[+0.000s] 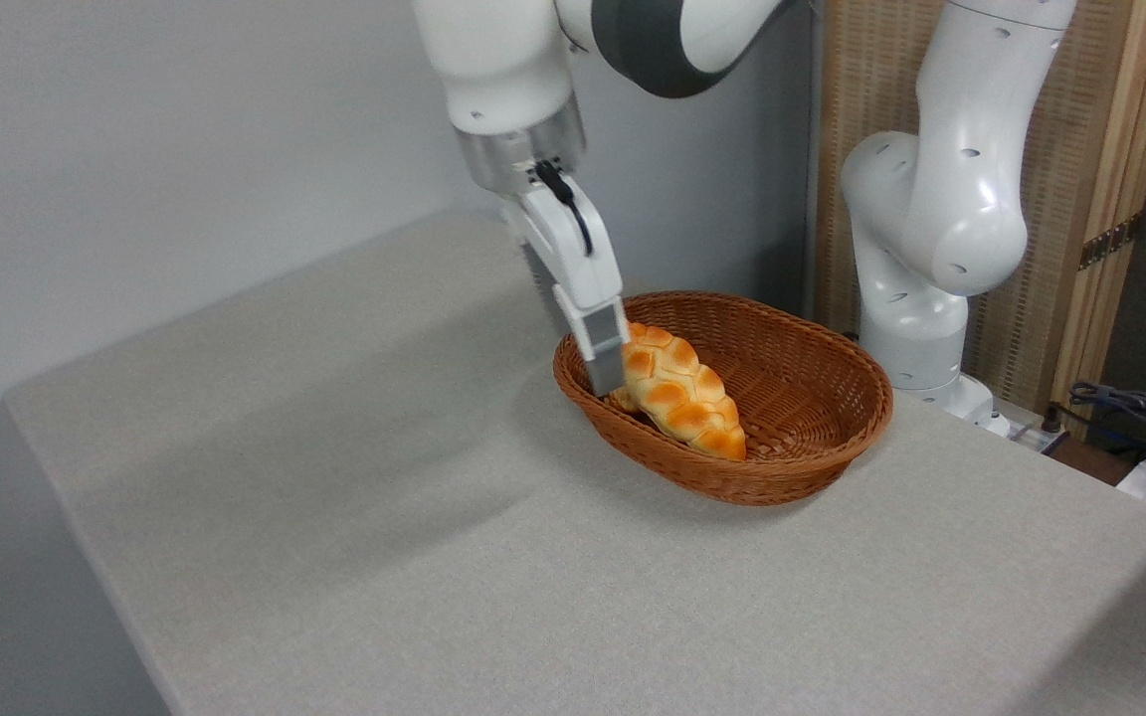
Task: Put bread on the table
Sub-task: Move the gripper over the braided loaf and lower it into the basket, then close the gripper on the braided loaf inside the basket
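Judging from the layout, the task is at its start: bread (680, 390) lies inside the wicker basket (812, 438), none of it on the surface (384, 517). Lift-out and set-down remain. Fingers (608, 360) reach down at the basket's left rim, over the loaf's left end. Only one finger shows clearly; cannot tell whether they clamp the loaf or stand apart.

The bread (680, 392) lies in a brown basket (812, 438) on the grey table (354, 517). The gripper (609, 383) is at the basket, over the loaf's left end. One finger (603, 350) hides that end, so cannot tell whether the gripper clamps the loaf or is open. The white arm (941, 199) stands behind the basket.
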`<state>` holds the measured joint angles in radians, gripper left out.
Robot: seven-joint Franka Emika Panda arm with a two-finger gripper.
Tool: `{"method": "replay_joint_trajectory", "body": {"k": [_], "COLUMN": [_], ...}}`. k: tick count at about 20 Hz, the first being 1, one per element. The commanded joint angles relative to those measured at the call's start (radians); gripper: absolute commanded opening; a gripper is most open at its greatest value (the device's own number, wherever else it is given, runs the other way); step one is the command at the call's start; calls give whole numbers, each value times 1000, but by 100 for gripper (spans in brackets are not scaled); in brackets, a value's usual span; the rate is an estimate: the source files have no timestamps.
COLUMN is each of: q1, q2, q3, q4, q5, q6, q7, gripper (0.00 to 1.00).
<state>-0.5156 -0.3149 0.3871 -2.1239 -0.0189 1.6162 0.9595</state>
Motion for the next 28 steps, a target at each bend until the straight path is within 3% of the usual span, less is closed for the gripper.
{"method": "replay_joint_trajectory", "body": {"k": [1,12,24,25,28], "q1": [-12,-18,-109,-112,-116], "q2": [-29,-23,53,60,66], "q3": [13,12,9,9,7], "q4": [-44,-94,-128,-128,-128], "q5": [1,1,-3,-3,-3], "q6": [-82,-121,-55,-41,-25], "q7": [21,25,21,21,21], "gripper": [100,100,98,93,55]}}
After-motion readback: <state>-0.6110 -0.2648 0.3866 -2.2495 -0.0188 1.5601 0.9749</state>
